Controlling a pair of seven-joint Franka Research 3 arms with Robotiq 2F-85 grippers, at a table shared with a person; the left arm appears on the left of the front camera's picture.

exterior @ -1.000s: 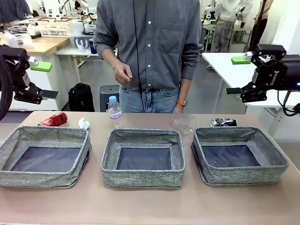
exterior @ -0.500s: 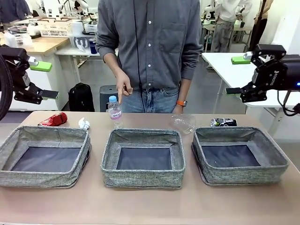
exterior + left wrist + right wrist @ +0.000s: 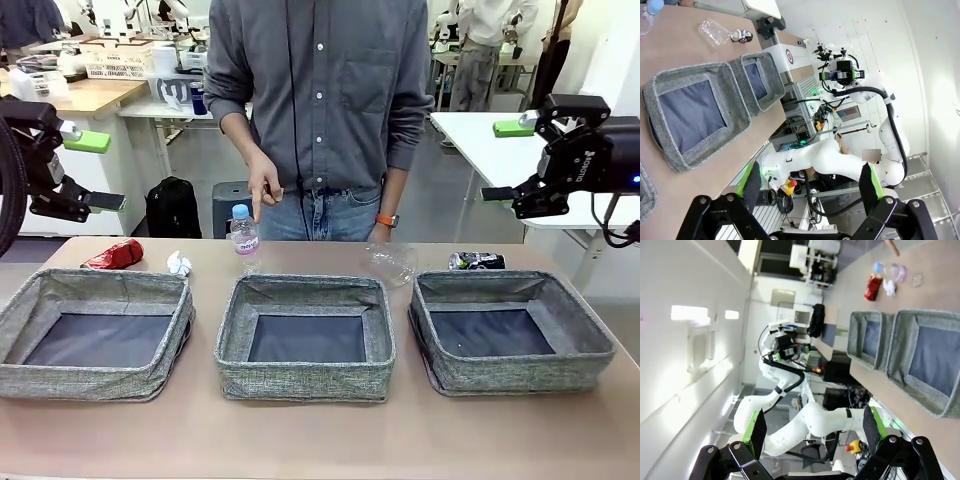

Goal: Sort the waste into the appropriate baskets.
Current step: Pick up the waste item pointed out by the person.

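Along the table's far edge lie a red can (image 3: 113, 255), a white paper ball (image 3: 179, 264), an upright clear bottle (image 3: 243, 232) with a blue cap, a clear cup (image 3: 392, 262) on its side and a dark can (image 3: 476, 261). Three grey baskets stand in a row in front of them: left (image 3: 100, 283), middle (image 3: 305, 288), right (image 3: 500, 282). My left gripper (image 3: 97, 171) hangs open high off the table's left end. My right gripper (image 3: 505, 161) is open high at the right. Both wrist views show open, bare jaws (image 3: 811, 182) (image 3: 813, 430) far from the waste.
A person stands at the far side; one hand (image 3: 265, 190) points a finger down just above the bottle. The other hand rests by the cup. Bare table lies in front of the baskets.
The person's hand has dropped from a loose fist at waist height to a finger pointing down above the bottle. Neither arm has moved.
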